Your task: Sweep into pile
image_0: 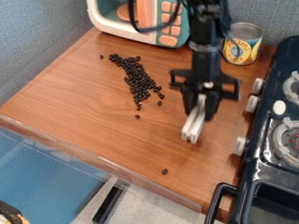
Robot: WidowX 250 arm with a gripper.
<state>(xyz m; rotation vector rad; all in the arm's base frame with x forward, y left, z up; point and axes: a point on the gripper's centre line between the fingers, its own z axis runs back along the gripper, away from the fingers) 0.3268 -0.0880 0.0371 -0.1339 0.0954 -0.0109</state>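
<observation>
Blue-grey fabric walls [41, 39] stand on two sides of one brown wood-grain table [88, 113]. Below its front edge are a blue surface [43, 168] and a pale grey floor [137, 203].

On the table: one elongated patch of small dark beans [139, 81], left of the gripper [200, 114], with individual beans too crowded to count. At least three strays lie outside it: one [102, 57] off its upper left end, one [137, 116] just below its lower end, one [165, 171] well apart, toward the front edge.

One black robot arm [205, 48] enters from the top. Its jaws are closed around one pale, metallic-looking bar [193, 129], tilted, its free end low over the table.

Also noted: one white-and-teal toy microwave [105, 22] with peach buttons, at the back; one tin can [242, 46] with a yellow-and-blue label, to its right; one black toy stove [257, 168] at the right, showing two grey burners and three pale side knobs.
</observation>
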